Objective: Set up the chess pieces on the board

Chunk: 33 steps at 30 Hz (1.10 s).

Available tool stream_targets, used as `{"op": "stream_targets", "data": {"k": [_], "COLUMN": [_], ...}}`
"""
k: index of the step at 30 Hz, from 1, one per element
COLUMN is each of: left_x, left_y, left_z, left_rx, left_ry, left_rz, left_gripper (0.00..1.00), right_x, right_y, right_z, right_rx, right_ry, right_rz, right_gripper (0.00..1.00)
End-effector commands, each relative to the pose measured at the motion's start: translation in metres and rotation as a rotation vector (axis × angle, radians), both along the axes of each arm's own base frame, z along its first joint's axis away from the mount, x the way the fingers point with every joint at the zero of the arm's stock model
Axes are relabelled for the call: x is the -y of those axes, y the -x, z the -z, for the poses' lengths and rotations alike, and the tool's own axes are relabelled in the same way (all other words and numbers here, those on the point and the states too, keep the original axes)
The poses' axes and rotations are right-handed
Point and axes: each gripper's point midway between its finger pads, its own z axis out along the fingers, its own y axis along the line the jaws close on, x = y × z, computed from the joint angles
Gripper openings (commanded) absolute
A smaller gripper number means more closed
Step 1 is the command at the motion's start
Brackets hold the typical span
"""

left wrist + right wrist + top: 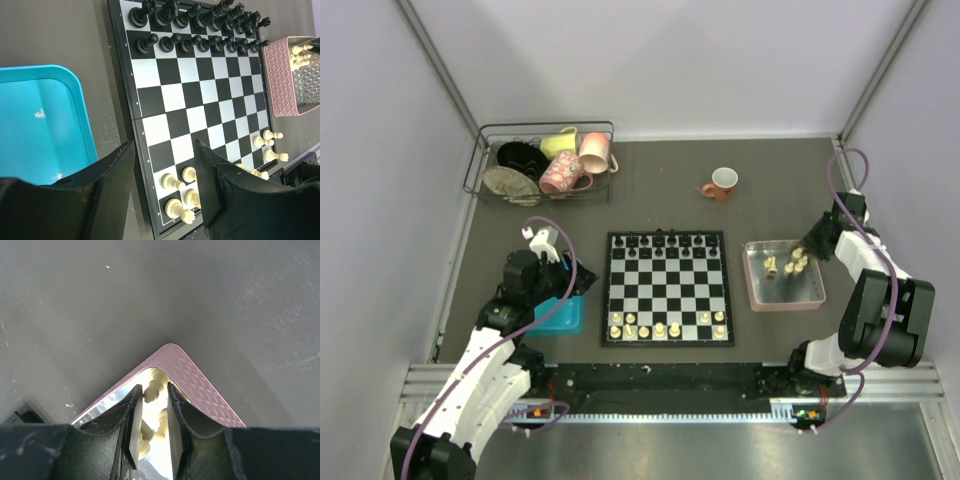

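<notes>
Left end effector (162, 165): just left of the board (667, 290), above the near half of its left side; the fingers are spread wide and there is nothing between them.
Blue tray (560, 318): on the desk (770, 200), just beside the near left corner of the board.
Chess pieces (660, 328): several cream ones stand upright on the two nearest rows of the board; the others lie in a heap to the right of the board.
Pink tray (785, 305): just right of the board, apart from it; it holds the heap of cream pieces in its far part.
Right end effector (153, 395): to the right of the board, lowered into the far corner of the pink tray. Its fingers are close together and cream pieces show in the narrow gap. I cannot tell if one is pinched.
Black pieces (665, 242): on the two farthest rows of the board.
Mug (722, 184): orange, on the desk beyond the far right corner of the board.
Wire basket (545, 160): beyond the far left corner of the board, with cups and bowls inside.
</notes>
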Motion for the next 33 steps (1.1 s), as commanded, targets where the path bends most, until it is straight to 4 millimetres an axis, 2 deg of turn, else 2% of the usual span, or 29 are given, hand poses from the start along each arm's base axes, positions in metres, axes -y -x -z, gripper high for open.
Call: {"op": "stream_targets", "data": {"k": [1,6,11,16,22,28,29,31,32,33], "left_x": [0.002,0.001,0.002,0.002,0.002,0.002,0.002,0.002,0.002,0.003], "left_y": [-0.006,-0.006,-0.006,-0.006,-0.006,-0.007,-0.007,-0.006,-0.006,-0.006], "left_z": [-0.008,-0.007,-0.007,-0.008,-0.008,-0.007,-0.007,-0.007,-0.007,-0.007], "left_rx": [0.052,0.048,0.05,0.052,0.053,0.05,0.052,0.05,0.05,0.052], "left_ry": [0.008,0.006,0.006,0.007,0.01,0.005,0.005,0.006,0.007,0.008], "left_rz": [0.011,0.01,0.013,0.013,0.014,0.012,0.012,0.014,0.013,0.016], "left_gripper": [0.56,0.56,0.56,0.56,0.56,0.56,0.56,0.56,0.56,0.56], "right_x": [0.01,0.01,0.007,0.006,-0.013,-0.051,-0.07,-0.093,-0.117,-0.13], "right_y": [-0.022,-0.02,-0.018,-0.012,0.001,0.02,0.022,0.029,0.035,0.039], "right_z": [-0.015,-0.013,-0.019,-0.041,-0.07,-0.099,-0.103,-0.116,-0.121,-0.125], "right_rx": [0.063,0.057,0.071,0.107,0.145,0.19,0.195,0.219,0.226,0.233], "right_ry": [0.025,0.028,0.022,0.038,0.002,-0.02,-0.022,-0.029,-0.04,-0.042], "right_rz": [0.003,0.003,-0.006,-0.015,-0.103,-0.232,-0.293,-0.364,-0.438,-0.478], "right_gripper": [0.23,0.13,0.04,0.01,0.0,0.0,0.0,0.0,0.0,0.0]}}
